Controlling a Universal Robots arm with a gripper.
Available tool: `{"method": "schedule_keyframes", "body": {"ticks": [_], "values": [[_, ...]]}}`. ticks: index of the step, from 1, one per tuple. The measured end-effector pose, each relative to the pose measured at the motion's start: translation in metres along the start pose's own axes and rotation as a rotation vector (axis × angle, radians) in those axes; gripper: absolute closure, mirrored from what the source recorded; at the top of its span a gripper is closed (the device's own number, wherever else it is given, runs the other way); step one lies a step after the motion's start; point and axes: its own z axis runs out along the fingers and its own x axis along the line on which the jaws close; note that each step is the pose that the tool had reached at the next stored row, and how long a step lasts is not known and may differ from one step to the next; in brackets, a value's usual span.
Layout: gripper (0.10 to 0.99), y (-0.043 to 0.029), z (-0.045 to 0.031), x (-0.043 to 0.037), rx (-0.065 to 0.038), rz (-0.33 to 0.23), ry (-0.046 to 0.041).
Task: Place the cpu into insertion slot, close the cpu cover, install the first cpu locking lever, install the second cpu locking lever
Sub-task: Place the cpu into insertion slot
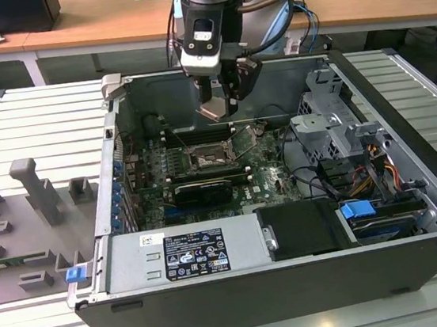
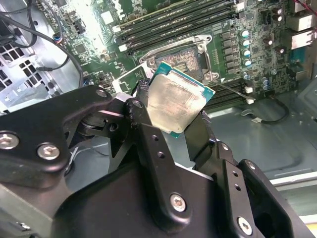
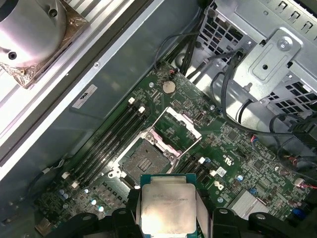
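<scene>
My gripper [image 1: 220, 107] hangs inside the open computer case, shut on the cpu [image 1: 216, 110]. The chip is a small square with a pale metal face, held by its edges between the black fingers [image 2: 143, 109]. It hovers above the green board, a little away from the insertion slot [image 1: 206, 161]. In both wrist views the cpu [image 3: 167, 206] [image 2: 178, 101] sits just short of the insertion slot [image 3: 146, 159] [image 2: 181, 59], whose dark contact field is bare. The cpu cover [image 3: 176, 126], a silvery frame with a square cut-out, is swung open beside the socket.
Long memory slots [image 1: 199, 134] flank the socket. A black expansion card [image 1: 202, 189] lies just in front of it. A metal drive cage [image 1: 330, 130] with cables stands at the exterior view's right, and the power supply [image 1: 185, 251] runs along the case's near wall.
</scene>
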Motion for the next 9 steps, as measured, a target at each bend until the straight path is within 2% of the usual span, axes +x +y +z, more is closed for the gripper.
{"method": "schedule_keyframes", "body": {"ticks": [9], "values": [[0.549,-0.0001,0.0013,0.0000,-0.001,0.029,-0.0025]]}}
